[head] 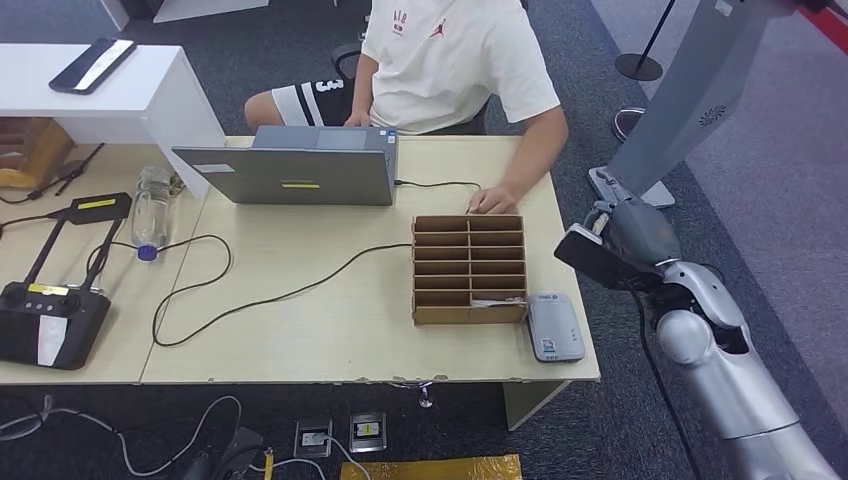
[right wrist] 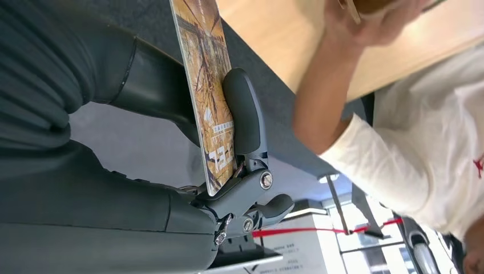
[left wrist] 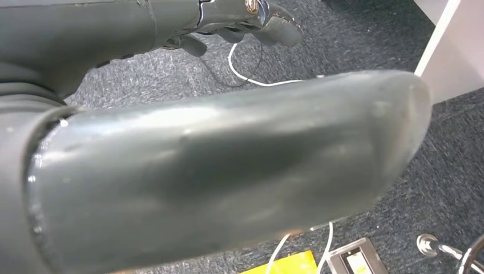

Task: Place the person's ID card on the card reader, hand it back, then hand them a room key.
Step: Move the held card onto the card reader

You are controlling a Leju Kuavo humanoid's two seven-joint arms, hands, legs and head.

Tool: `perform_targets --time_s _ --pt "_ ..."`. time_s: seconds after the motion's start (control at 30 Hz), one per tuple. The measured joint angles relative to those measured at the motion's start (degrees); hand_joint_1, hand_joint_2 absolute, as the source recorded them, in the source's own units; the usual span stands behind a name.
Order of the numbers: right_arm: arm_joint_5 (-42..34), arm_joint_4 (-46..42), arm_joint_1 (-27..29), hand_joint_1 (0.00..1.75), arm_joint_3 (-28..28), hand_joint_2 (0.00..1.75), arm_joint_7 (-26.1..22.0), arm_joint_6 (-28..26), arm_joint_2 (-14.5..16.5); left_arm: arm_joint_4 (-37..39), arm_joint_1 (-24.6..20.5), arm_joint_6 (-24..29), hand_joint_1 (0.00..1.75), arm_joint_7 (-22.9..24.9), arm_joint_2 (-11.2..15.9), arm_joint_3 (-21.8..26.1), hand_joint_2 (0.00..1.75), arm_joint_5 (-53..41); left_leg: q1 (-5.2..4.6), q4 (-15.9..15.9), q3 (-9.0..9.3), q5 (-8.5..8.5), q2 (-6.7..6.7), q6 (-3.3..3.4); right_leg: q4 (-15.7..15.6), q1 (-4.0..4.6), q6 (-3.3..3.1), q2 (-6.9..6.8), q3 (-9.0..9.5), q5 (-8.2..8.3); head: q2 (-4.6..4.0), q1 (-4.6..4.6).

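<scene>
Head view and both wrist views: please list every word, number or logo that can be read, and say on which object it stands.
"3": white numeral on the person's dark shorts.
Red logo and small red print on the white T-shirt: too small to read.
Card held in the right hand: printed characters, too blurred to read.
Yellow labels on the laptop and black charger: unreadable.
Card reader: small print, unreadable.

Your head view looks down on the table (head: 350, 330) from high. Wrist views sit close; the right shares the person (right wrist: 411, 142) with it.
</scene>
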Motion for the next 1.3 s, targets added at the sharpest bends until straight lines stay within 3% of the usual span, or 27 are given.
perform_targets --time_s 1.3 --pt "-3.4 6.2 7.2 1.75 7.5 1.75 1.8 -1.5 1.6 -0.5 1.5 0.1 0.00 0.6 0.3 0.3 0.00 0.4 0.00 0.0 0.01 0.00 0.01 0.00 0.0 0.00 -0.01 0.01 -0.01 -0.01 0.00 0.00"
